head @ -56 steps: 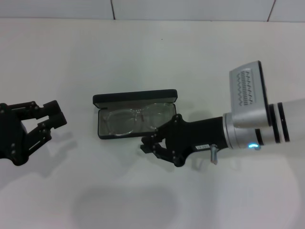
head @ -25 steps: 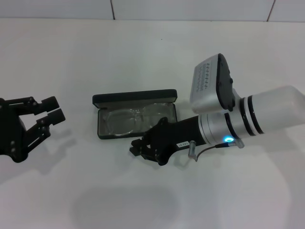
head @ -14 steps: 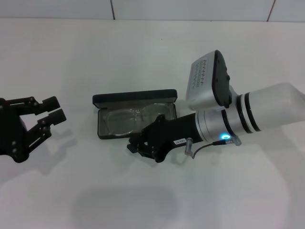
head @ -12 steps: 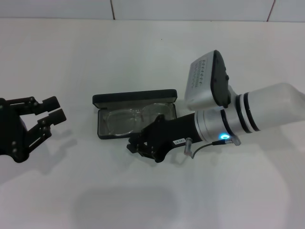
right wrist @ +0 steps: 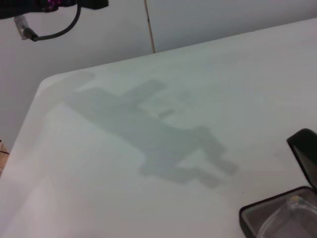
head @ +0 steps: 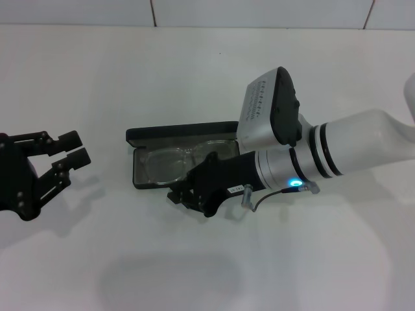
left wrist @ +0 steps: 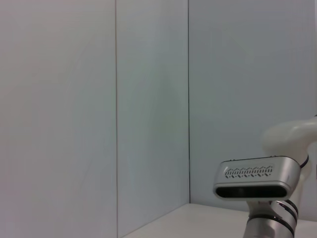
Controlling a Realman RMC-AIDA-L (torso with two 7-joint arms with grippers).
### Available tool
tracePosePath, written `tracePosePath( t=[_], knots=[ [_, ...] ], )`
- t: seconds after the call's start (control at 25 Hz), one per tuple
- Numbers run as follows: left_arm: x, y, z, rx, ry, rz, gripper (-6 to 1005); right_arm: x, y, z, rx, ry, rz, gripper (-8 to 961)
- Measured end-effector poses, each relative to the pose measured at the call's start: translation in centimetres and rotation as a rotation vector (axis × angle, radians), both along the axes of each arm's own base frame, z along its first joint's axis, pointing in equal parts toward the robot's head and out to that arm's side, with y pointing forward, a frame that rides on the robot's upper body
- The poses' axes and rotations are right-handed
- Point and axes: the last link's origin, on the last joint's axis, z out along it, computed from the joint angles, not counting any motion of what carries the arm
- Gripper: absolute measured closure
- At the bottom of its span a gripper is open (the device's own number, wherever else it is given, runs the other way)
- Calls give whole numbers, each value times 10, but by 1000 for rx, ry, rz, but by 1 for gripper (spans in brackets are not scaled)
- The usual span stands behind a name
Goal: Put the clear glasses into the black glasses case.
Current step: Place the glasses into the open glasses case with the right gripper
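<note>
Transparent colourless plastic glasses lie in the open matte black rectangular case, just behind the right gripper, grip state unreadable.

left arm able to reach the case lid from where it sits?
Probably yes. The left gripper sits apart to the left of the black glasses case, with bare table between; the right gripper crowds only the front edge.

I count one black glasses case, with one pair of clear glasses inside it. I see two grippers: one left gripper and one right gripper. There is one white table.
</note>
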Motion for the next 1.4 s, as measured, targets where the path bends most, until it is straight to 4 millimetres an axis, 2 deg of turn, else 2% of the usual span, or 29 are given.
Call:
tracePosePath(
  t=[0.2,0.56,0.96,1.4],
  knots=[
    [0,0,-1,5,1,-3,767,-1,2,0,14,-1,2,846],
    [0,0,-1,6,1,-3,767,-8,-6,-1,-43,12,28,846],
    [1,1,0,12,-3,-4,768,-1,2,-1,-20,-24,-22,846],
    [1,1,1,14,-4,-5,768,-3,8,-1,11,-33,-24,846]
  ],
)
